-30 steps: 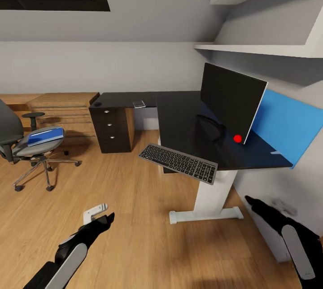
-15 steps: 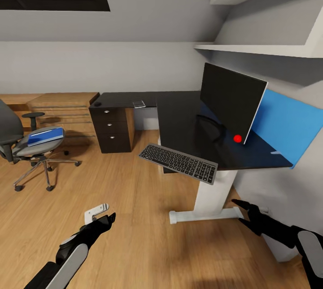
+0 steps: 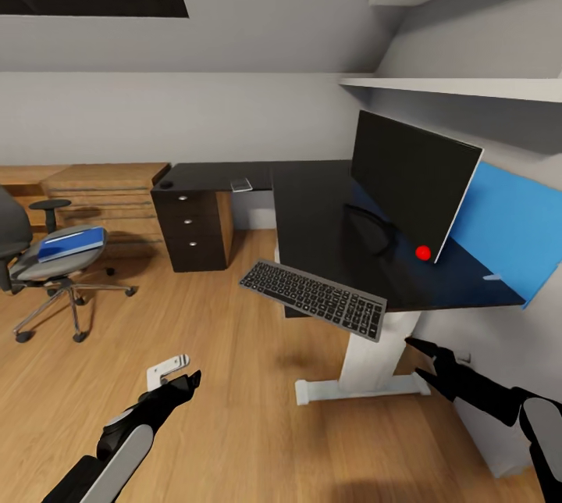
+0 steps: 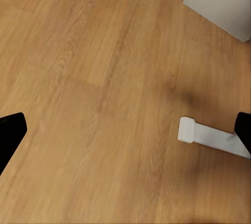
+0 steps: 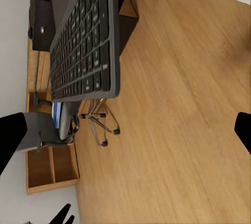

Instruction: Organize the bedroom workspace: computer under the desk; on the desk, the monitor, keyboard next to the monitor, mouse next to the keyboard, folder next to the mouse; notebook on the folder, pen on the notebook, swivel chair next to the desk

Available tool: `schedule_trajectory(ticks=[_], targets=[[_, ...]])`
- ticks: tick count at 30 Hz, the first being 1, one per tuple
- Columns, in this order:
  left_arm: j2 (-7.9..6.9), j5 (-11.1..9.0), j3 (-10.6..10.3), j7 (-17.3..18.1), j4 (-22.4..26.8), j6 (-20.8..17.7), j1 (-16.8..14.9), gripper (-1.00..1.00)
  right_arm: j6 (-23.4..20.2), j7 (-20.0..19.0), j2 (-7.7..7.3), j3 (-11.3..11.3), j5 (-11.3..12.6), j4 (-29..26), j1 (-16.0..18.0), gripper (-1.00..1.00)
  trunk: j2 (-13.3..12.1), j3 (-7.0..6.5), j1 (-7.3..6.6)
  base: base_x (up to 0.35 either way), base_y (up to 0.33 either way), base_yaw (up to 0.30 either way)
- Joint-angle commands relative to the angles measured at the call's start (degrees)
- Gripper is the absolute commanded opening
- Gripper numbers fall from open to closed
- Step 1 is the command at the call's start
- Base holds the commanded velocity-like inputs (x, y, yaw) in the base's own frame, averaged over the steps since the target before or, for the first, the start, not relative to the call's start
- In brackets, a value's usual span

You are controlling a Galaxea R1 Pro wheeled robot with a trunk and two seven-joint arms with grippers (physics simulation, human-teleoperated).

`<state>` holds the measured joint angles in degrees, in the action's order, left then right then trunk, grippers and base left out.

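From the head camera we see the long L-shaped desk with black top (image 3: 312, 206) standing against the grey wall, and we place everything else from it. The wide black flat-screen monitor (image 3: 410, 179) stands on its top before the bright blue back panel (image 3: 511, 233). The slim dark grey keyboard with black keys (image 3: 314, 299) lies across the desk's front edge, much of it overhanging the light wood floor (image 3: 234, 409). At the desk's far end sit black drawers with round silver knobs (image 3: 186, 230), with a small dark oval mouse (image 3: 165, 184) on the top above them. Well apart from the desk, beyond that drawer end, stands the grey upholstered swivel chair (image 3: 43, 269) with the flat bright blue folder (image 3: 72, 243) on its seat. Our left gripper (image 3: 181, 386) hangs low over the floor in front of the desk, fingers wide open, holding nothing. Our right gripper (image 3: 421, 358) is beside the desk's white leg (image 3: 367, 354), below the keyboard, its fingers spread and empty.

In the left wrist camera the black fingertips (image 4: 10, 135) stand wide apart over bare floor, with the white foot of the desk's leg standing there.

In the right wrist camera the spread fingertips (image 5: 13, 135) frame the keyboard (image 5: 86, 41) jutting off the desk edge, with the chair's chrome base (image 5: 99, 122) beyond.
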<state>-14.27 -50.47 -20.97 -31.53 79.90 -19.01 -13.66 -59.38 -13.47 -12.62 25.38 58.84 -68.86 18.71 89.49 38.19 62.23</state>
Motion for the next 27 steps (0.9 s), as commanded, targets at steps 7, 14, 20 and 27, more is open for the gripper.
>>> schedule_trajectory(ticks=[7,14,20,27], targets=[[-0.01,-0.34,-0.13,-0.42,-0.57,-0.06,-0.05,1.0,-0.08,-0.75,-0.02,0.17,-0.68,-0.22,0.02,1.0,0.03,0.05,0.03,0.092,0.0,0.0],[-0.03,-0.25,-0.12,-0.38,-1.03,-0.06,-0.05,1.0,-0.04,-0.77,-0.04,0.2,-0.67,-0.13,0.04,1.0,0.03,0.05,0.03,0.147,0.0,0.0],[0.02,-0.22,-0.12,-0.38,-1.06,-0.06,-0.05,1.0,-0.02,-0.77,-0.02,0.2,-0.65,0.05,0.02,1.0,0.03,0.05,0.03,0.16,0.0,0.0],[0.03,-0.16,-0.12,-0.29,-1.06,-0.06,-0.05,1.0,0.09,-0.84,0.04,0.05,-0.88,4.3,0.06,1.0,0.03,0.05,0.03,0.04,0.0,0.0]])
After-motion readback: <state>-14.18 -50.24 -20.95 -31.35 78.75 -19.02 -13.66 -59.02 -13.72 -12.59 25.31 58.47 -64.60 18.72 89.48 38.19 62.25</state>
